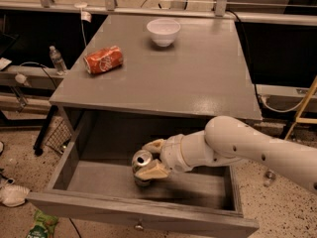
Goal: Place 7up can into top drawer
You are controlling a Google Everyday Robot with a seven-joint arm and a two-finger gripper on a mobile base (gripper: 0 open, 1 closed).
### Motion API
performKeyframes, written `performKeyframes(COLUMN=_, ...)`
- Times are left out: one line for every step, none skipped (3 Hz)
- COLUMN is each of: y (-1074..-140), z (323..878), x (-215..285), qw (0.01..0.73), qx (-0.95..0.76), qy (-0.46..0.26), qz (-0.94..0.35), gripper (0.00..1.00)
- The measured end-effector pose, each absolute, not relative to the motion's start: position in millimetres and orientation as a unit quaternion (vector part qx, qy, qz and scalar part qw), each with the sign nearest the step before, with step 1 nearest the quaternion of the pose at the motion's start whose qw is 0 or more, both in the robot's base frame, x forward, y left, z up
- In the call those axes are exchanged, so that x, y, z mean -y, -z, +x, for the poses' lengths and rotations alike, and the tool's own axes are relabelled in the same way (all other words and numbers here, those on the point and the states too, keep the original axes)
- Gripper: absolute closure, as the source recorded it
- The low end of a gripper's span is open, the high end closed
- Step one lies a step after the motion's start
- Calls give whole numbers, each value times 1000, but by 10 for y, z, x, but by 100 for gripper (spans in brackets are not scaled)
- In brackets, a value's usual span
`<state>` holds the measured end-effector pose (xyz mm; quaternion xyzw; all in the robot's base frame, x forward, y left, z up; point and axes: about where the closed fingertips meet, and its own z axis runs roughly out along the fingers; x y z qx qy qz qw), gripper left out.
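The top drawer (89, 177) is pulled out wide under the grey table, with its flat front panel and a small knob (138, 226) near the bottom edge. The 7up can (141, 162), shiny top facing up, stands upright on the drawer floor near the middle. My gripper (151, 158) reaches in from the right on a white arm, and its tan fingers (152, 171) open around the can's sides.
An orange-red can (103, 59) lies on its side on the tabletop (198, 78) at the left. A white bowl (163, 31) stands at the back. A water bottle (57, 58) and cables sit to the left of the table, a shoe (12, 195) on the floor.
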<state>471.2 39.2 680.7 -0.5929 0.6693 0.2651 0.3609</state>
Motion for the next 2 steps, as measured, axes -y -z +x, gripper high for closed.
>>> performKeyframes(y=-6807, z=4707, x=-401, qw=361, qx=-669, qy=-265, qz=-594, gripper=0)
performKeyframes(y=-6860, z=4724, x=-341, qw=363, qx=-668, qy=-265, qz=-593, gripper=0)
